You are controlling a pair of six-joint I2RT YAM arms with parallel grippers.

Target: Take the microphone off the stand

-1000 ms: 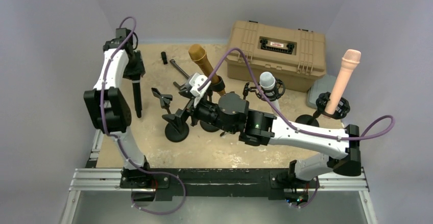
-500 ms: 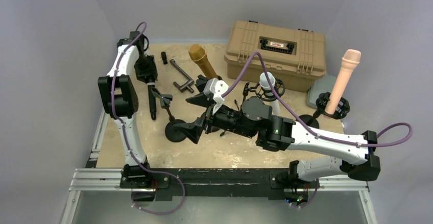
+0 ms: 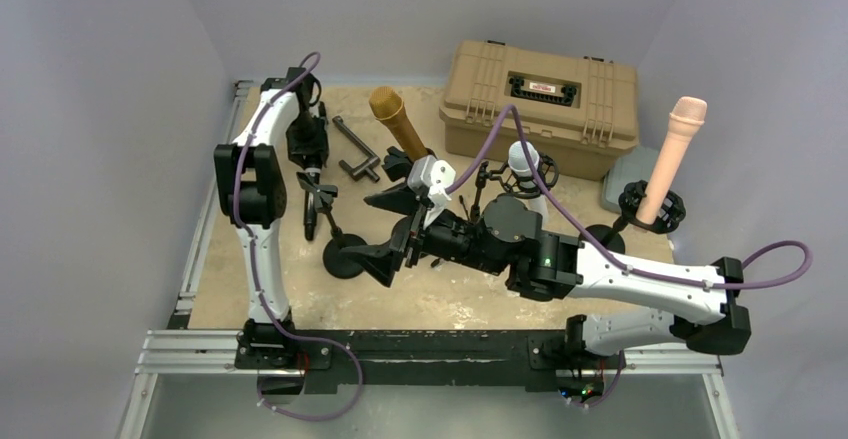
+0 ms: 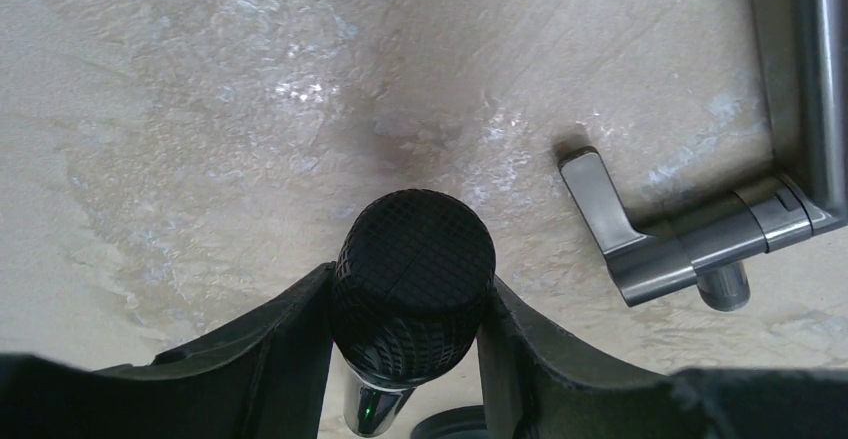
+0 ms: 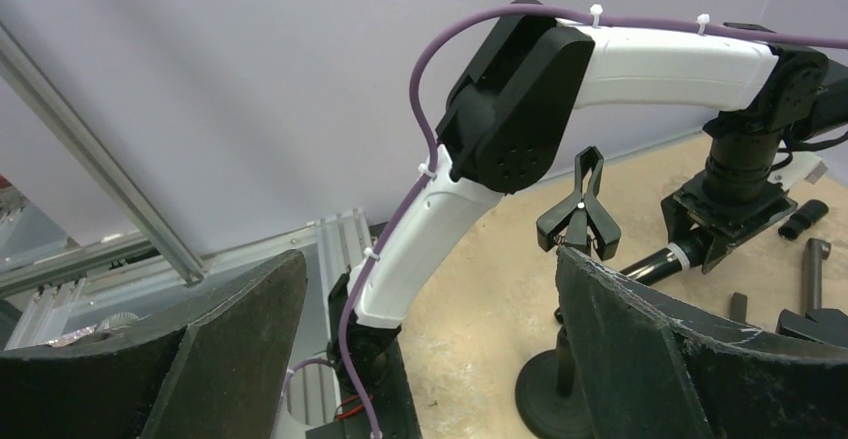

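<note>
Left pincer (image 4: 410, 304) is closed on the black mesh-headed microphone (image 4: 413, 259), one finger pressing each side of the mesh head. The head points up toward the wrist camera and hangs above the mottled beige surface (image 3: 450, 299), not touching. The microphone sits at the far-left part of the surface, just beside the black round-based stand (image 3: 346, 257), whose spring clip (image 5: 580, 221) stands empty. So the mic reads as already out of its holder. Gripping the head likely puts the load on the mesh, and the low, slanting pose suggests it is being brought down to be laid flat. A grey metal L-shaped bar (image 4: 690, 244) lies on the surface to one side. The set-down should avoid it. Right pincer (image 3: 388, 227) is wide open with nothing between its fingers, held high above the surface, clear of the stand. Remaining step, by my estimate: lower, release, withdraw.
</note>
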